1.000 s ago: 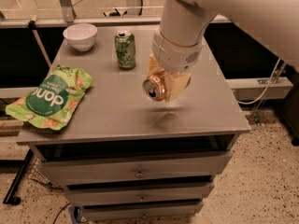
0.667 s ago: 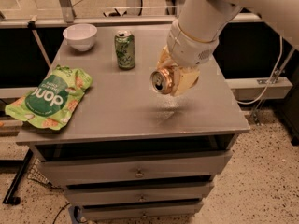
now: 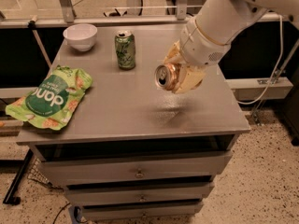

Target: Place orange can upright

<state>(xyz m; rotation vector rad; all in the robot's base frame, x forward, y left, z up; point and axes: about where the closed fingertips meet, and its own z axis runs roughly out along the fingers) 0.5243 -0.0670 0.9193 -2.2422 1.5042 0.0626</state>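
Note:
The orange can is held in the air above the right half of the grey table, lying on its side with its silver pull-tab top facing the camera. My gripper is shut on the orange can, with pale fingers wrapped around its body. The white arm reaches in from the upper right. The can's shadow falls on the table just below it.
A green can stands upright at the back middle of the table. A white bowl sits at the back left corner. A green snack bag lies at the left edge. Drawers are below the tabletop.
The gripper with the orange can has moved to the right and slightly up, and the can's top has turned more toward the camera.

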